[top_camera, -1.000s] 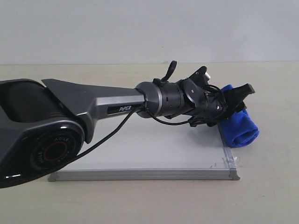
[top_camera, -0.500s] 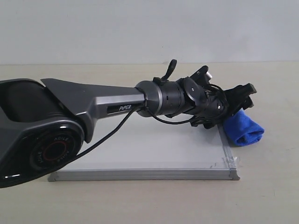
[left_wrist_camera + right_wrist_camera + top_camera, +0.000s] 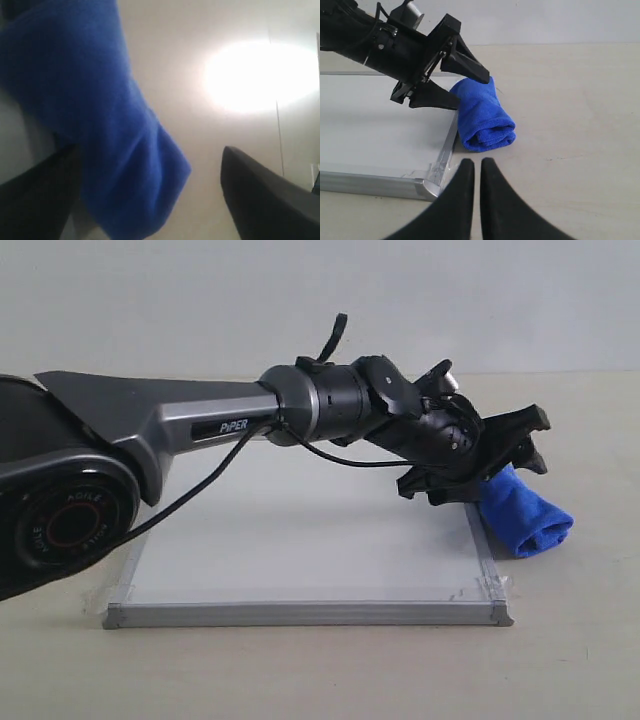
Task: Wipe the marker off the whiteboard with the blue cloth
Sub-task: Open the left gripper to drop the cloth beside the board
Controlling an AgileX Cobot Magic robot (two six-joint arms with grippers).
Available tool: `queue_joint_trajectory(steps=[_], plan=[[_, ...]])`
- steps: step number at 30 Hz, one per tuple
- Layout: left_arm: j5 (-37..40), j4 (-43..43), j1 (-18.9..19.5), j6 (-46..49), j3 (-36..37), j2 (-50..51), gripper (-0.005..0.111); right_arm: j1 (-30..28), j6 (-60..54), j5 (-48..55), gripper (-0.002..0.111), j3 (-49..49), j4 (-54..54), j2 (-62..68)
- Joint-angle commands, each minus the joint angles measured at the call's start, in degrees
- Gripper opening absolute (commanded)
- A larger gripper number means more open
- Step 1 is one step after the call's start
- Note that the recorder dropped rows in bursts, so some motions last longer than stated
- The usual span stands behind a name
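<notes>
2 end effectors are showing, and neither is gripping anything. Nearest to you, in the right wrist view, the right end effector (image 3: pixel 476 164) is hanging over the bench (image 3: pixel 560 150) with its 2 dark fingers drawn almost together, only a thin slit showing between them.

Just beyond it, the whiteboard (image 3: pixel 375 125) is lying flat on the bench. Its silver-grey frame is running along the front edge, and clear tape is crinkling around the near right corner cap (image 3: pixel 425 189).

Farther along that right side, the blue cloth (image 3: pixel 485 120) is lying as a thick roll with its near part on the bench just beside the outer edge of the right frame rail and its far end over the rail.

The left end effector (image 3: pixel 543 443) is hovering at the far end of the cloth with its fingers (image 3: pixel 265 200) spread wide. In the left wrist view the cloth is sitting between them, close against 1 finger and well clear of the other.

The left arm (image 3: pixel 180 420) is reaching in from the left, raised above the white surface. Farthest back, a plain pale wall (image 3: pixel 320 300) is closing off the scene.
</notes>
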State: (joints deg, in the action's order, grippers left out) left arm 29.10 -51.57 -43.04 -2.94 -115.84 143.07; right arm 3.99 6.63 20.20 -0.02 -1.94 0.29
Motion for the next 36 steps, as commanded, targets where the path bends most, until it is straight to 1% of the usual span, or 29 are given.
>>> queue_joint_trajectory(steps=[1, 3, 5, 7, 12, 16, 23, 26, 29, 32, 36], plan=[[8.19, 1.80, 2.89, 0.39, -0.31, -0.69, 0.068, -0.28, -0.17, -0.55, 0.001, 0.02, -0.09, -0.29], [11.54, 4.41, 3.91, -0.43, -0.31, -0.69, 0.064, -0.28, -0.17, -0.55, 0.001, 0.02, -0.09, -0.29], [13.23, 6.78, 4.60, -1.29, -0.31, -0.69, 0.054, -0.28, -0.17, -0.55, 0.001, 0.02, -0.09, -0.29], [13.39, 8.11, 5.17, -1.31, -0.31, -0.69, 0.042, -0.28, -0.17, -0.55, 0.001, 0.02, -0.09, -0.29], [12.24, 7.98, 5.12, 1.55, -0.31, -0.69, 0.004, -0.28, -0.17, -0.67, 0.001, 0.02, -0.09, -0.29], [10.74, 8.89, 5.12, 0.92, -0.31, -0.69, 0.004, -0.28, -0.17, -0.67, 0.001, 0.02, -0.09, -0.29], [2.44, 9.06, 5.12, 0.12, -0.31, -0.69, 0.004, -0.28, -0.17, -0.67, 0.001, 0.02, -0.09, -0.29], [2.78, 9.21, 5.12, 0.93, -0.31, -0.23, 0.004, -0.28, -0.17, -0.67, 0.001, 0.02, -0.09, -0.29], [5.21, 10.52, 5.31, 4.37, -0.31, -0.52, 0.004, -0.28, -0.17, -0.67, 0.001, 0.02, -0.09, -0.29], [8.95, 16.04, 5.87, 4.07, -0.16, -2.28, 0.004, -0.28, -0.17, -0.67, 0.001, 0.02, -0.09, -0.29], [11.58, 29.07, 5.87, -4.38, 3.43, -7.39, 0.004, -0.28, -0.17, -0.67, 0.001, 0.02, -0.09, -0.29]])
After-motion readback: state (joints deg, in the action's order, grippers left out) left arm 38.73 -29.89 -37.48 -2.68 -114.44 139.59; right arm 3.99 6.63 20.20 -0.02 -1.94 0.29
